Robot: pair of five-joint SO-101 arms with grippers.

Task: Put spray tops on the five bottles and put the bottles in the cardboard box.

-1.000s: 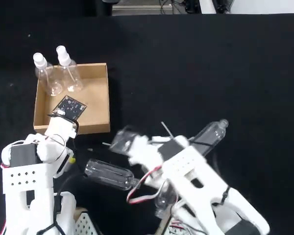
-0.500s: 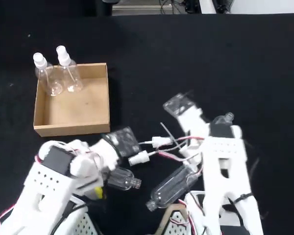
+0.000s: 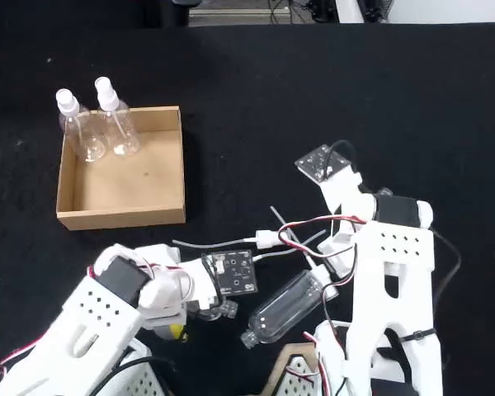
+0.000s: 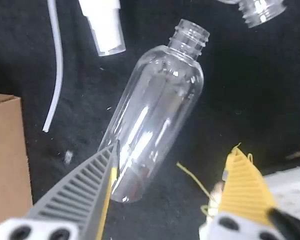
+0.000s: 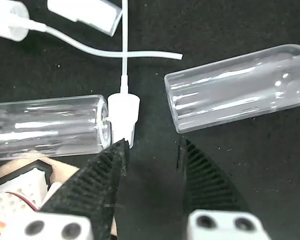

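Observation:
Two capped bottles (image 3: 78,128) (image 3: 115,124) stand at the far side of the cardboard box (image 3: 167,169). A clear uncapped bottle (image 4: 155,110) lies on the black cloth between the fingers of my open left gripper (image 4: 175,152), which sits low by it (image 3: 210,309). A second open bottle (image 3: 285,307) lies at the front centre. My right gripper (image 5: 154,146) is open just above a loose spray top (image 5: 124,117) that lies between two lying bottles (image 5: 45,127) (image 5: 240,95). More spray tops (image 3: 264,239) with tubes lie mid-table.
The box corner (image 4: 5,150) is close beside the left gripper. Red and white cables (image 3: 313,227) loop over the right arm. White base plates (image 3: 140,379) sit at the front edge. The far and right parts of the black cloth (image 3: 355,91) are bare.
The left arm swung from the box's front wall rightward and down onto the lying bottle. The right arm drew back to the right, and the front bottle shifted a little.

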